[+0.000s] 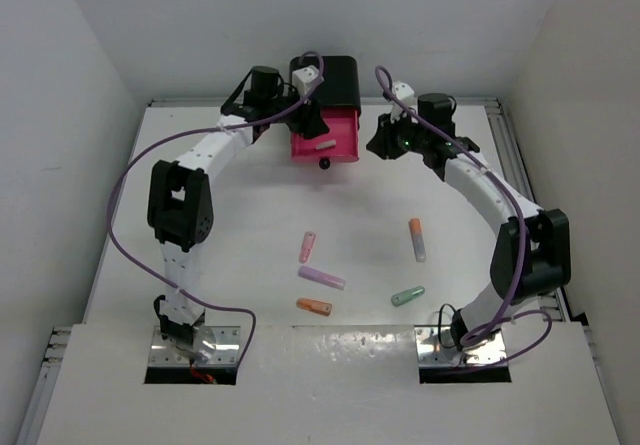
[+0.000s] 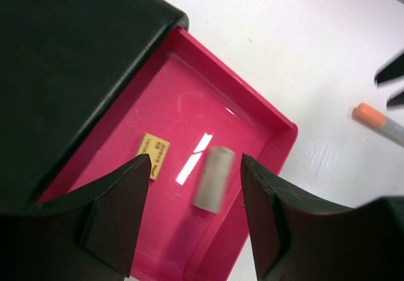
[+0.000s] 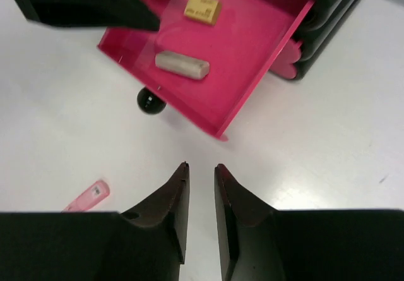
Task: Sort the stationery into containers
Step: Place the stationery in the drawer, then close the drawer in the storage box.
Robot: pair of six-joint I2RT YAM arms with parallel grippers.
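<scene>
The top pink drawer (image 1: 340,130) stands pulled out of the black box (image 1: 338,75), its dark knob (image 1: 324,163) toward me. A beige stick (image 2: 213,179) lies blurred inside it, also in the right wrist view (image 3: 182,64). My left gripper (image 2: 194,160) is open and empty just above that stick and the drawer (image 2: 278,136). My right gripper (image 3: 201,166) is to the right of the drawer (image 3: 252,41), over bare table, jaws a narrow gap apart and empty. Pink (image 1: 307,246), purple (image 1: 321,278), orange (image 1: 314,306), green (image 1: 407,296) and orange-white (image 1: 417,239) sticks lie on the table.
A small yellow block (image 2: 153,154) lies on the drawer floor. The knob (image 3: 151,100) and the pink stick (image 3: 87,197) show in the right wrist view. Lower pink drawers sit closed in the box (image 3: 328,16). White walls enclose the table on three sides.
</scene>
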